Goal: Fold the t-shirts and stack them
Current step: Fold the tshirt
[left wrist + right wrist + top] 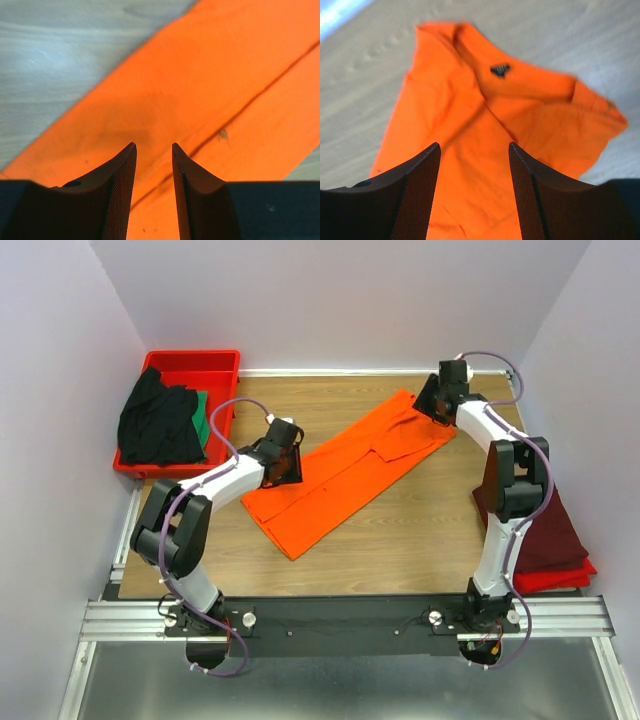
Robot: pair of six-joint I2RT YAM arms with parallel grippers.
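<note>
Shirts on view: 1 orange t-shirt, 1 black t-shirt, 1 green t-shirt, 1 maroon t-shirt. 1 red cloth. 1 red tray. 1 counter. 2 pincers: left pincer, right pincer.

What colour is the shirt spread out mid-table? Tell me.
The t-shirt is bright orange, clearest in the top external view.

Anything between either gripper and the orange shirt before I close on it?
Nothing visible. The left gripper and right gripper both hang directly over the orange shirt, jaws open, with only its cloth showing between them.
</note>
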